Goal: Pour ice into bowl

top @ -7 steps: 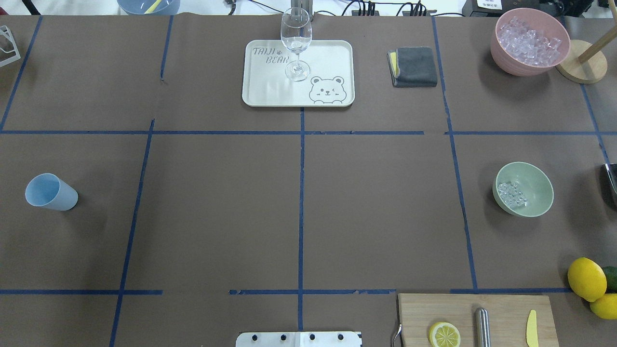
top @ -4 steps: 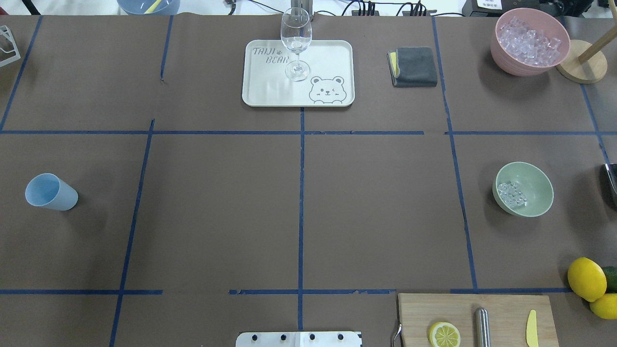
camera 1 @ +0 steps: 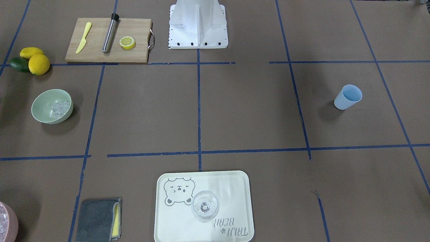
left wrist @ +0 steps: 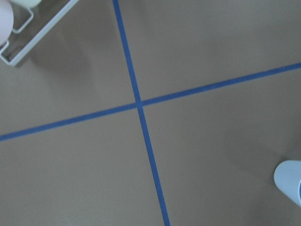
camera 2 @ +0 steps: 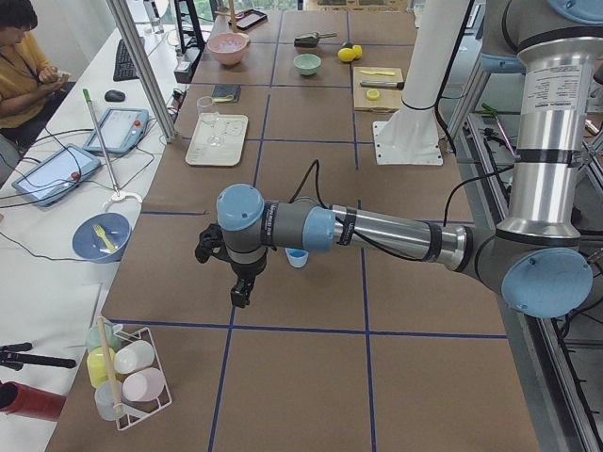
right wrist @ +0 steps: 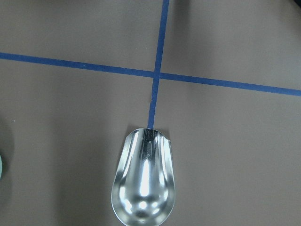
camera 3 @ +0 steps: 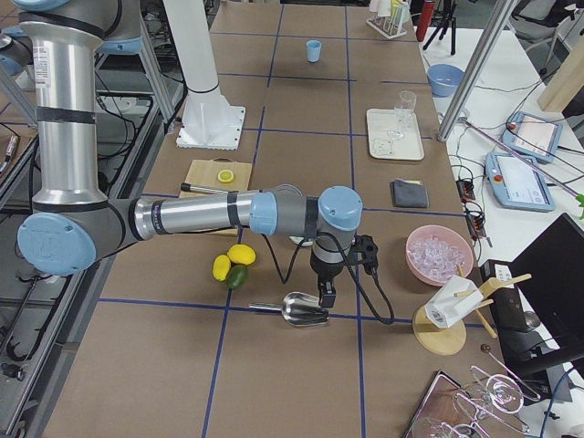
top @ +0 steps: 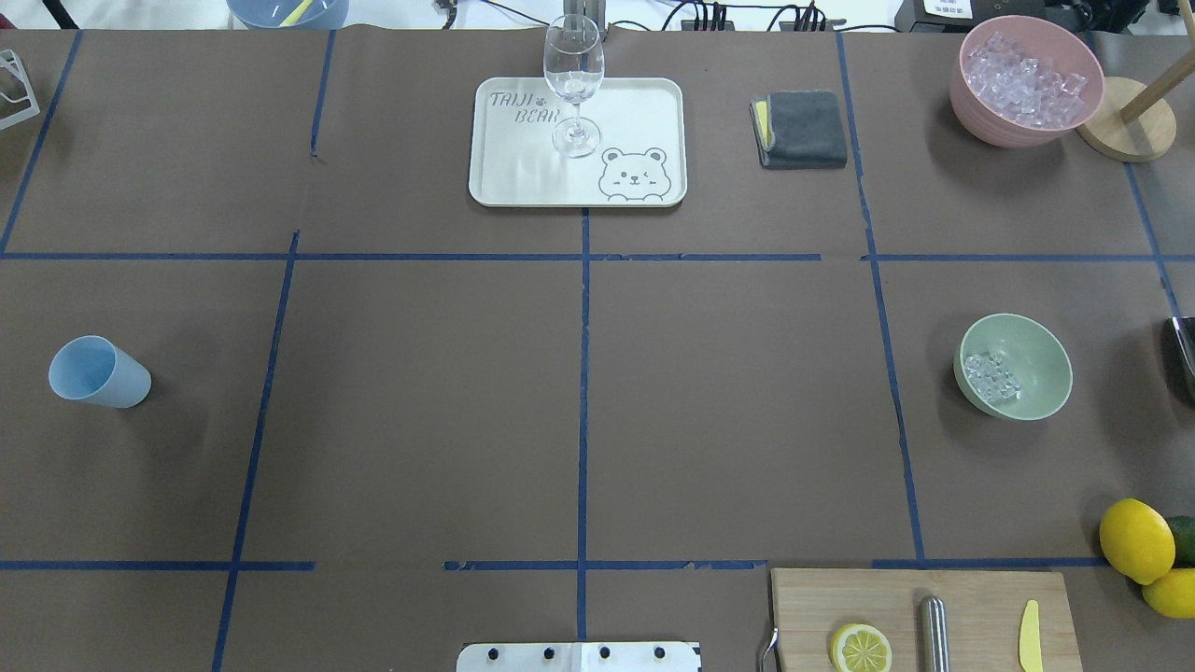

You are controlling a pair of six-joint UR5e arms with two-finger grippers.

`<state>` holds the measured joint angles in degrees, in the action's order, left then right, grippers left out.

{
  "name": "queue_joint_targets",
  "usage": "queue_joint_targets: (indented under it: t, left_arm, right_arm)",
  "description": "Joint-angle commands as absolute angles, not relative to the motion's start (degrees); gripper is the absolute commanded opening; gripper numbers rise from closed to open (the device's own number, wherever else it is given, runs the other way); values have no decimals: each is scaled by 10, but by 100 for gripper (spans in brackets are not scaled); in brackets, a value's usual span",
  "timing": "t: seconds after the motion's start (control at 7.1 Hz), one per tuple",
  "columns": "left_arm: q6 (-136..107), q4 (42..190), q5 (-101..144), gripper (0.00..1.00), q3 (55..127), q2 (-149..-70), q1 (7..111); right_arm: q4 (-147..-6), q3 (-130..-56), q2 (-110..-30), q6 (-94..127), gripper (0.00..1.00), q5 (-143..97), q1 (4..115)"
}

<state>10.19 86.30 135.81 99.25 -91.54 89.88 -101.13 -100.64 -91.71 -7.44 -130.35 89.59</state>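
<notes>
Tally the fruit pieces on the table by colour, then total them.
Yellow whole lemons: 2
Yellow lemon half: 1
Green fruit: 1
Total: 4

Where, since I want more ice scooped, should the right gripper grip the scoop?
Probably by the thin handle, from straight above, jaws across it: the scoop lies flat, hollow side up, and its wide curved pan would likely slip.

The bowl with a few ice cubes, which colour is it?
The bowl is plain pale sage green; the overhead exterior view shows it best.
</notes>
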Motion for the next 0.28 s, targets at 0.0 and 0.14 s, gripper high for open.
queue_joint_targets:
  t: [0.0,0.14]
  left_arm:
    - [102,860,1358,100,997,-911,899]
    - [103,861,1359,100,992,-913,899]
  right_arm:
    - [-998,-1012,-914,-75,100,-1306,890]
    - [-931,-1007,-916,-74,100,-1311,865]
